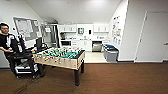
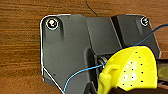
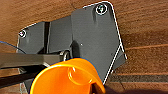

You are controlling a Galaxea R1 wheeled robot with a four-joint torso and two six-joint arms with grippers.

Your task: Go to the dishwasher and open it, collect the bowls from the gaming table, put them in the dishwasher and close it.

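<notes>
A foosball table point(image 1: 62, 57) and a black cart point(image 1: 21, 62) stand on brown wood-grain floor point(image 1: 120, 77).

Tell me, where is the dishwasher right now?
The dishwasher is far back in the head view, right of centre, set in the white kitchen cabinets, just left of the grey bins with blue lids and beyond the foosball table.
</notes>
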